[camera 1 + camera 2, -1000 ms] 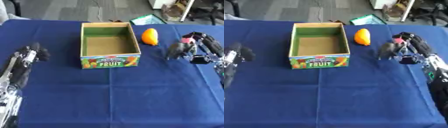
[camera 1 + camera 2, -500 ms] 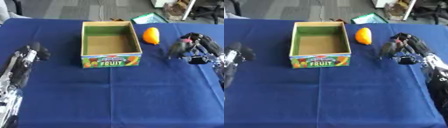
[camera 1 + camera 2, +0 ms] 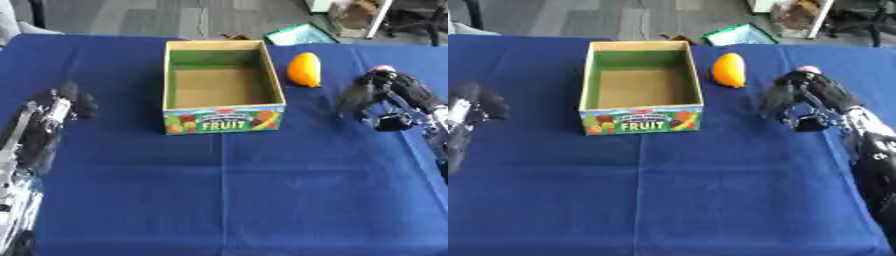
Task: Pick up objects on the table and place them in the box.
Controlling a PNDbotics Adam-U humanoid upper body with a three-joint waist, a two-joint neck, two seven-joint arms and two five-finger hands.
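The right hand, fingers curled in front of a small pink thing, hovered near the table's right edge. The left hand rested at the left edge, fingers curled on nothing. The orange fruit lay beside the box.

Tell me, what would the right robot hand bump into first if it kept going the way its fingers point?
Probably just the blue cloth. The right robot hand has fingers curling down-left; the orange fruit sits farther away.

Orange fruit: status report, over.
Orange fruit on the cloth right of the FRUIT box, untouched. Box empty. Right hand beside the fruit, fingers curled, holding nothing. Left hand idle at left. Path clear.
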